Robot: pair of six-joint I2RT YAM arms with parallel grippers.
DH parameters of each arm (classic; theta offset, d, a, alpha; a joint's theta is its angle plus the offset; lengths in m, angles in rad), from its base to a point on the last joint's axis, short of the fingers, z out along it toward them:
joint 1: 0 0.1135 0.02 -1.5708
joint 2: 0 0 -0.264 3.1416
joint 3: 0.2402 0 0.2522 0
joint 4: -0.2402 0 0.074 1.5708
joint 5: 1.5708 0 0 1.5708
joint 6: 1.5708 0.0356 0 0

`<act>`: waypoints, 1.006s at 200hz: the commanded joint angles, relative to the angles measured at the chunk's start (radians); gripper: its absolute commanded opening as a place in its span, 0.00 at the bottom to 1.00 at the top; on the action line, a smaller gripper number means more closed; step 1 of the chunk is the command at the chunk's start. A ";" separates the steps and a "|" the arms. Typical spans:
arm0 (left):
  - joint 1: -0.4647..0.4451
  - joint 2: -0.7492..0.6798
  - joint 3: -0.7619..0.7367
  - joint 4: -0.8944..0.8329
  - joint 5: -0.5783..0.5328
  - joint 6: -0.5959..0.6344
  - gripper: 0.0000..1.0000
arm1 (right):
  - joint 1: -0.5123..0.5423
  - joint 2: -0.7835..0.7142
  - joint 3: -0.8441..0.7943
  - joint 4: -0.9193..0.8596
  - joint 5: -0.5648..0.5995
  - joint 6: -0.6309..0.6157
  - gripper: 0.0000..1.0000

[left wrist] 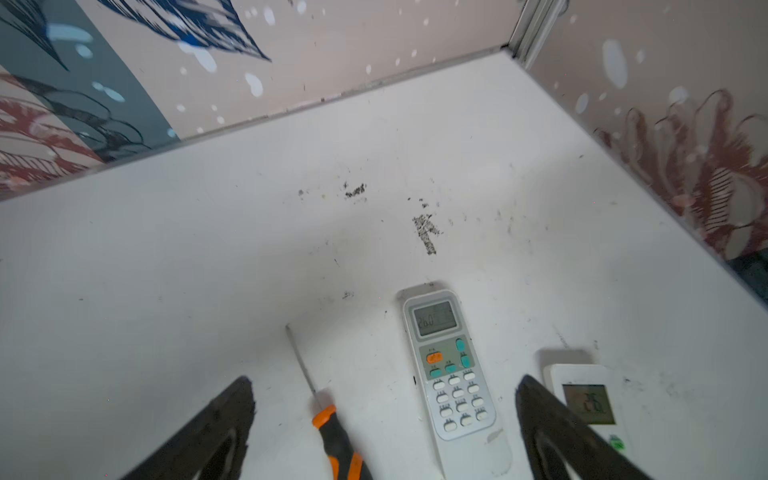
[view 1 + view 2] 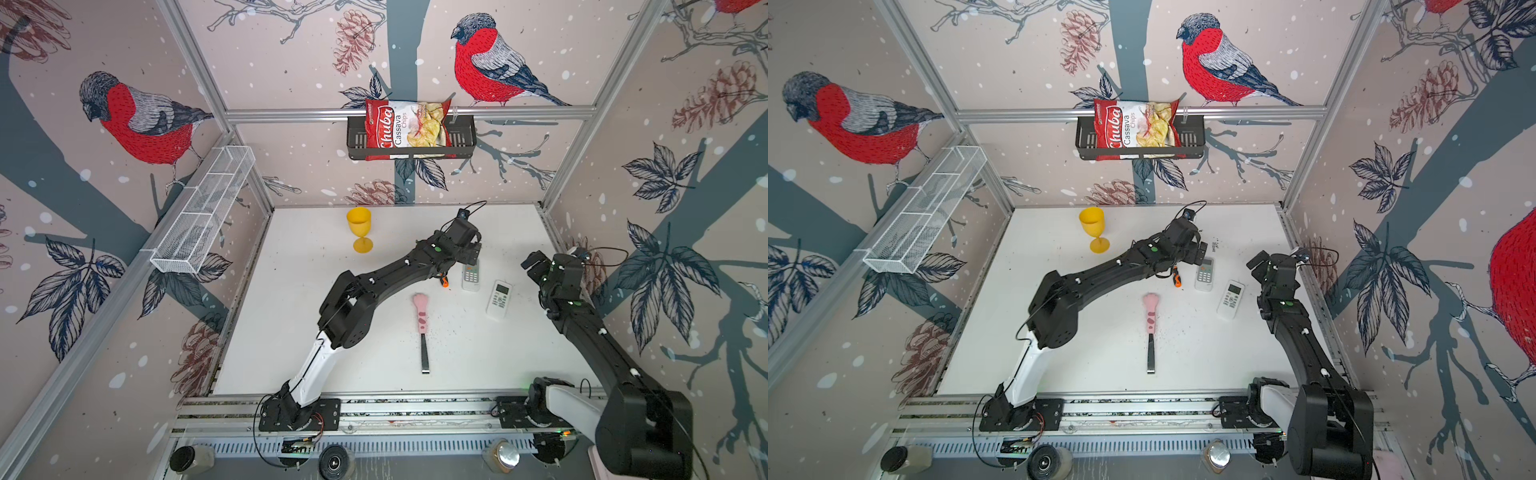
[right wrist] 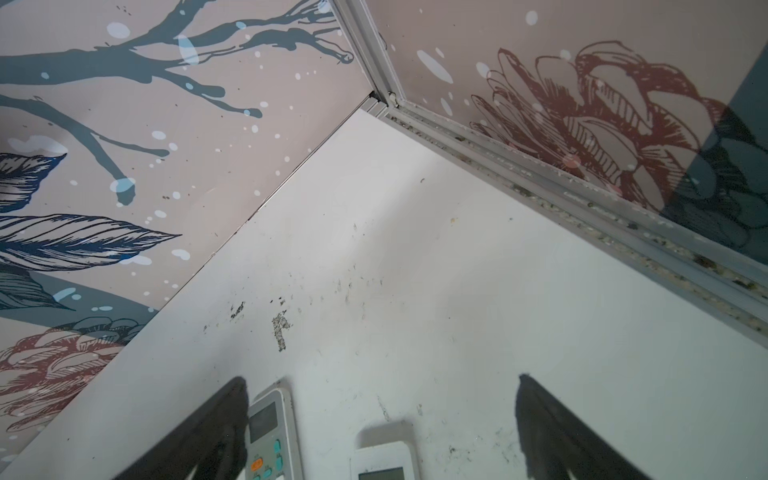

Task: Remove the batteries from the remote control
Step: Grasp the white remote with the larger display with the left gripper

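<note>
Left gripper (image 1: pixel 384 379) agape, remote control (image 1: pixel 451 370) on the table below it, seemingly untouched; right gripper (image 3: pixel 382 378) agape too.

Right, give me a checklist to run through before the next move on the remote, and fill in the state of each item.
1. Left gripper open and empty: ok.
2. Right gripper open and empty: ok.
3. Battery side of the remote with the orange button reachable: not ok, it lies buttons up.
4. Batteries inside it: cannot tell, none is in view.
5. Screwdriver clear of that remote: ok, it lies beside it without touching.
6. Second remote apart from the first: ok.
</note>
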 commanded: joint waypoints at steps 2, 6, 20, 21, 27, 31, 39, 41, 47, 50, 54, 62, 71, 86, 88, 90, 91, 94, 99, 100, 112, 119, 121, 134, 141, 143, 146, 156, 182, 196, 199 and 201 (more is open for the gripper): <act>-0.006 0.090 0.113 -0.063 0.049 -0.022 0.96 | 0.003 -0.002 -0.023 0.077 0.027 0.029 1.00; -0.006 0.109 0.136 -0.065 0.050 -0.024 0.96 | 0.005 0.002 -0.023 0.078 0.024 0.028 1.00; -0.010 0.178 0.226 -0.092 0.058 -0.035 0.96 | 0.009 0.012 -0.023 0.083 0.014 0.032 1.00; -0.010 0.182 0.233 -0.093 0.060 -0.036 0.96 | 0.010 0.013 -0.023 0.084 0.014 0.032 1.00; -0.010 0.213 0.270 -0.105 0.070 -0.042 0.96 | 0.012 0.015 -0.025 0.089 0.012 0.037 0.99; -0.011 0.228 0.295 -0.112 0.076 -0.047 0.96 | 0.013 0.014 -0.027 0.092 0.011 0.040 1.00; -0.011 0.265 0.337 -0.122 0.089 -0.054 0.96 | 0.015 0.011 -0.032 0.100 0.011 0.046 1.00; -0.012 0.272 0.345 -0.125 0.092 -0.053 0.96 | 0.016 0.009 -0.033 0.102 0.011 0.047 0.99; -0.013 0.289 0.362 -0.125 0.102 -0.053 0.96 | 0.018 0.005 -0.038 0.105 0.012 0.047 1.00; -0.015 0.296 0.366 -0.123 0.104 -0.053 0.96 | 0.017 0.002 -0.040 0.106 0.015 0.048 0.99; -0.017 0.302 0.368 -0.120 0.105 -0.051 0.96 | 0.019 -0.001 -0.043 0.108 0.017 0.048 1.00; -0.020 0.313 0.365 -0.115 0.106 -0.050 0.96 | 0.022 -0.009 -0.051 0.112 0.020 0.048 1.00; -0.020 0.326 0.361 -0.116 0.106 -0.055 0.96 | 0.025 -0.017 -0.059 0.117 0.022 0.049 1.00; -0.022 0.347 0.358 -0.126 0.106 -0.070 0.96 | 0.034 -0.027 -0.060 0.119 0.025 0.047 1.00; -0.022 0.349 0.358 -0.128 0.105 -0.071 0.96 | 0.036 -0.027 -0.060 0.119 0.026 0.046 1.00; -0.022 0.351 0.358 -0.129 0.105 -0.072 0.96 | 0.037 -0.028 -0.060 0.118 0.027 0.046 1.00; -0.022 0.353 0.358 -0.130 0.105 -0.073 0.96 | 0.038 -0.029 -0.060 0.118 0.027 0.046 1.00; -0.022 0.355 0.358 -0.131 0.104 -0.075 0.96 | 0.040 -0.032 -0.059 0.118 0.029 0.045 1.00; -0.022 0.360 0.358 -0.132 0.104 -0.079 0.96 | 0.044 -0.033 -0.057 0.118 0.032 0.042 1.00; -0.023 0.360 0.358 -0.132 0.104 -0.079 0.96 | 0.044 -0.033 -0.058 0.117 0.032 0.041 0.99; -0.025 0.368 0.358 -0.133 0.106 -0.086 0.96 | 0.051 -0.039 -0.055 0.115 0.037 0.038 1.00; -0.026 0.371 0.358 -0.129 0.104 -0.090 0.96 | 0.053 -0.045 -0.055 0.113 0.038 0.036 1.00; -0.027 0.372 0.358 -0.129 0.104 -0.091 0.96 | 0.054 -0.046 -0.055 0.112 0.040 0.036 1.00; -0.032 0.377 0.358 -0.123 0.104 -0.095 0.96 | 0.064 -0.055 -0.059 0.114 0.045 0.033 1.00; -0.035 0.381 0.360 -0.119 0.101 -0.096 0.96 | 0.070 -0.059 -0.060 0.115 0.050 0.031 0.99; -0.035 0.383 0.359 -0.119 0.100 -0.097 0.95 | 0.072 -0.060 -0.060 0.115 0.051 0.030 1.00; -0.037 0.386 0.361 -0.118 0.099 -0.098 0.95 | 0.075 -0.062 -0.060 0.115 0.053 0.029 1.00; -0.040 0.395 0.366 -0.118 0.091 -0.102 0.95 | 0.083 -0.065 -0.058 0.110 0.062 0.024 1.00; -0.055 0.418 0.391 -0.137 0.028 -0.088 0.95 | 0.087 -0.087 -0.055 0.097 0.071 0.020 1.00; -0.064 0.426 0.395 -0.139 0.000 -0.085 0.95 | 0.087 -0.111 -0.057 0.092 0.075 0.019 1.00; -0.065 0.428 0.394 -0.139 -0.004 -0.085 0.95 | 0.087 -0.118 -0.058 0.090 0.075 0.019 1.00; -0.066 0.428 0.396 -0.138 -0.005 -0.085 0.94 | 0.087 -0.122 -0.058 0.089 0.077 0.019 0.99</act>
